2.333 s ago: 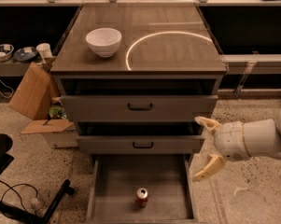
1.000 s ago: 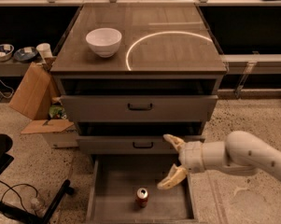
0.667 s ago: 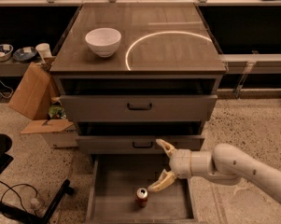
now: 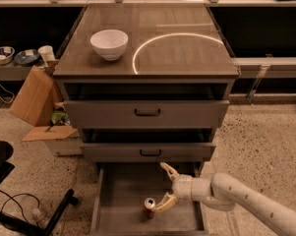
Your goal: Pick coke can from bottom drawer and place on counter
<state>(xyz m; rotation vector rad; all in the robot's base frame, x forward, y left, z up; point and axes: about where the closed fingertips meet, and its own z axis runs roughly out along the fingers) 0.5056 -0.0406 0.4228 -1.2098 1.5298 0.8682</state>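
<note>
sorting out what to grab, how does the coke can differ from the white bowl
The coke can is red and narrow; the white bowl is wider. The can stands in the bottom drawer; the bowl sits on the counter. The open gripper is beside the can. Both are upright.

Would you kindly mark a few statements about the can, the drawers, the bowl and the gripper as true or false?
1. The coke can is in the bottom drawer. True.
2. The gripper is shut on the coke can. False: it is open, over the drawer beside the can.
3. The white bowl sits on the counter. True.
4. The bottom drawer is closed. False: it is pulled out.
</note>
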